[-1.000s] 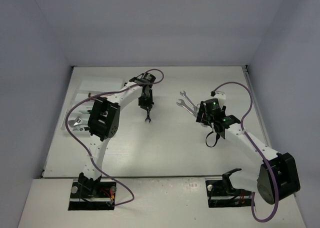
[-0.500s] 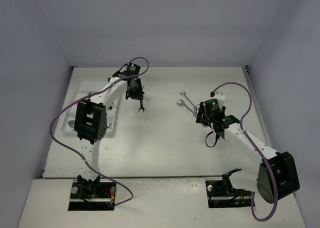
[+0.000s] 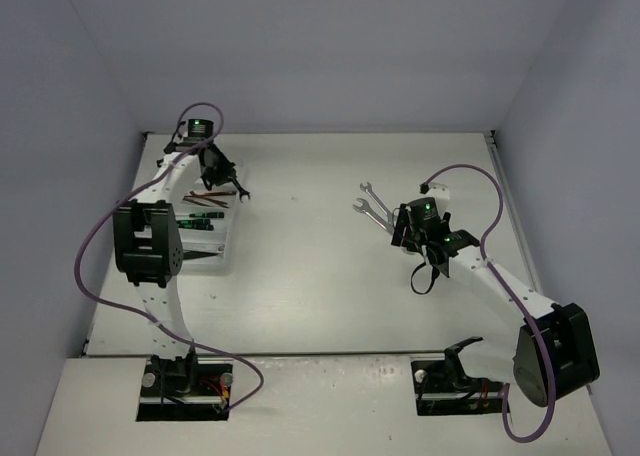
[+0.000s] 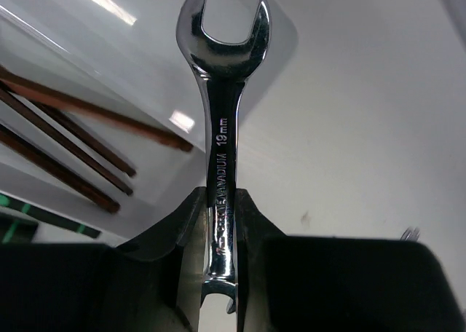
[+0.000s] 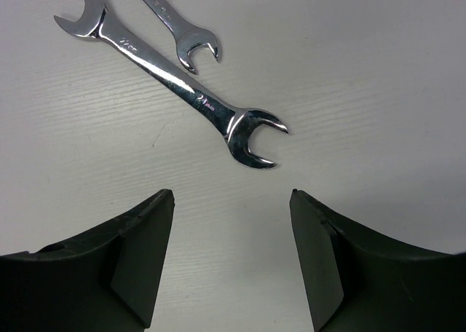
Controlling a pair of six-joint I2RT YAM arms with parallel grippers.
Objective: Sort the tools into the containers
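Observation:
My left gripper (image 3: pixel 232 184) is shut on a silver 19 mm wrench (image 4: pixel 220 121), held lengthwise between the fingers. Its open end hangs over the far right corner of the white tray (image 3: pixel 222 248). In the left wrist view the gripper (image 4: pixel 218 208) is beside dark red-brown hex keys (image 4: pixel 73 139) lying in a tray slot, also seen from above (image 3: pixel 205 198). Green-black screwdrivers (image 3: pixel 196 223) lie in the slot beside it. My right gripper (image 5: pixel 231 201) is open and empty, just short of two silver wrenches on the table: a large one (image 5: pixel 175 84) and a smaller one (image 5: pixel 178 26).
The two loose wrenches (image 3: pixel 368 204) lie right of the table's centre, by my right gripper (image 3: pixel 398 226). The left arm's body covers the near left part of the tray. Purple cables loop off both arms. Grey walls close the table on three sides.
My left arm has swung left and away from the table's middle to the tray's far right corner, carrying the wrench. The right arm has not moved.

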